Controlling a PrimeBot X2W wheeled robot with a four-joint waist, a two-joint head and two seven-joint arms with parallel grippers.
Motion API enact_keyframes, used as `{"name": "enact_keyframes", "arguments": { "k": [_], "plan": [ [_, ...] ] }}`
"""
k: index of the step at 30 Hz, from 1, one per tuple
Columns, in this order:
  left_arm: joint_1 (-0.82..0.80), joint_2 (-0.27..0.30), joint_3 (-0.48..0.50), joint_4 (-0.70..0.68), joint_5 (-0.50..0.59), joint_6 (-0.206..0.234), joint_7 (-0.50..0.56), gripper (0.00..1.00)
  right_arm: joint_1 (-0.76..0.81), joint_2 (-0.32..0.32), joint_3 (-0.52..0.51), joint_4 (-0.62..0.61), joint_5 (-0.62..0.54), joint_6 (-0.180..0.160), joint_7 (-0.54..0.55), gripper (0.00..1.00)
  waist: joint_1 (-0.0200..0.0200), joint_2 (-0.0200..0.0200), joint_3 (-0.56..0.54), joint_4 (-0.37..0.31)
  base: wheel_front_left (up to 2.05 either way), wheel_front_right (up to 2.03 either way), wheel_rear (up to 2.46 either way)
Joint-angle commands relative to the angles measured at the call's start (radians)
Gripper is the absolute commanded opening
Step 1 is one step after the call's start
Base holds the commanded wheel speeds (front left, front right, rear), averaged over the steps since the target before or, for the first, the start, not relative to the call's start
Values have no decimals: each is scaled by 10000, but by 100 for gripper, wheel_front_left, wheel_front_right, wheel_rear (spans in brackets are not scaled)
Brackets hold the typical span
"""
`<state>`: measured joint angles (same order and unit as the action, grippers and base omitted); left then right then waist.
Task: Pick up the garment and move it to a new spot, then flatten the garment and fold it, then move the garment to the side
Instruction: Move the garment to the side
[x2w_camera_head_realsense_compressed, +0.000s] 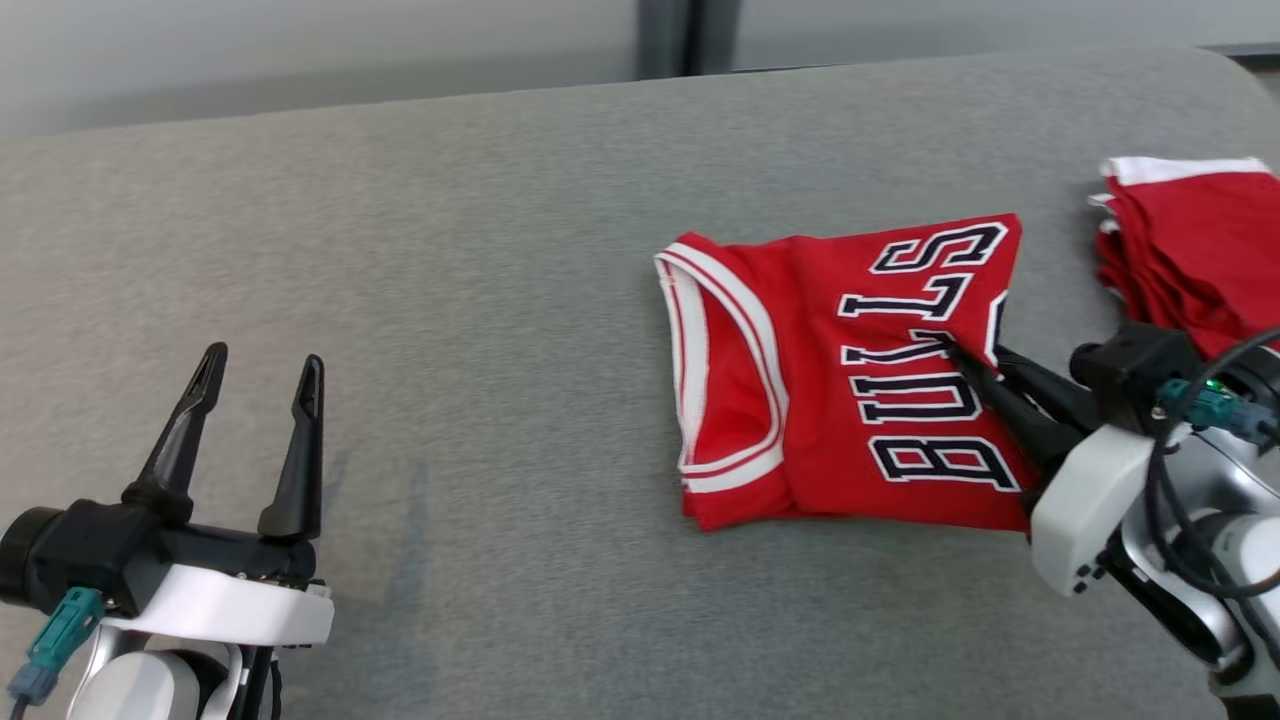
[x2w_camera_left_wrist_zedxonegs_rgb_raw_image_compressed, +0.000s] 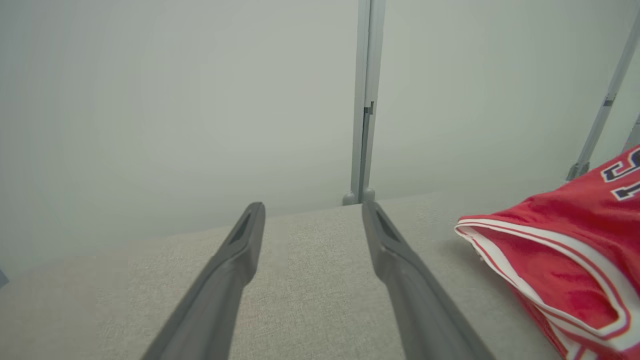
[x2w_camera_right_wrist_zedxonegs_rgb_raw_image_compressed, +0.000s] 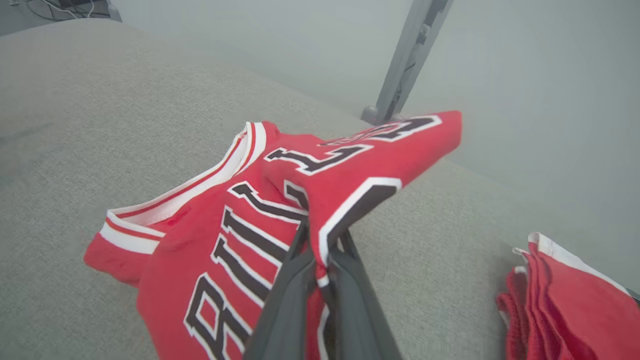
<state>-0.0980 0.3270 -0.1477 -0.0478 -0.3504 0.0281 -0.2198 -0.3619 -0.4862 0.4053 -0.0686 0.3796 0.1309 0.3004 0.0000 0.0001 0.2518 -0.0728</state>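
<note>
Shirt held up, one edge pinched

The shirt (x2w_camera_head_realsense_compressed: 850, 380) is held up, its edge between the fingers of the right gripper (x2w_camera_head_realsense_compressed: 975, 352), and most of it spreads ahead of them. A pile of clothes (x2w_camera_head_realsense_compressed: 1190, 250) sits to those fingers' right, apart from the shirt. The left gripper (x2w_camera_head_realsense_compressed: 262, 360) has the shirt well off to its fingers' right.

You've got one word to read here: "BULLS", black letters edged in white, running across the red jersey (x2w_camera_head_realsense_compressed: 800, 420) in your head view. Your right wrist view shows it creased, with only the opening letters clear.
</note>
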Motion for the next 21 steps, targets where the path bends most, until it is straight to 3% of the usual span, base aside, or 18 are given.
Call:
{"name": "enact_keyframes", "arguments": {
  "k": [1,5,10,21],
  "plan": [
    [44,39,20,-68,67,23,-5,100,96,-65,-52,-91,46,0,77,0,0,-1,76,-535,0,0,0],
    [-12,251,-1,-493,172,79,248,100,288,-105,-421,-477,217,0,344,0,0,-1,447,-1210,0,0,0],
    [-268,563,15,-1002,308,61,595,100,-415,-326,-452,-121,566,0,48,0,0,-1,1110,-1852,0,0,0],
    [-1128,1225,87,-1919,671,15,1126,100,-3007,-2417,-120,772,-550,-1,-404,0,0,-1,2667,-2572,0,0,0]
  ]
}}
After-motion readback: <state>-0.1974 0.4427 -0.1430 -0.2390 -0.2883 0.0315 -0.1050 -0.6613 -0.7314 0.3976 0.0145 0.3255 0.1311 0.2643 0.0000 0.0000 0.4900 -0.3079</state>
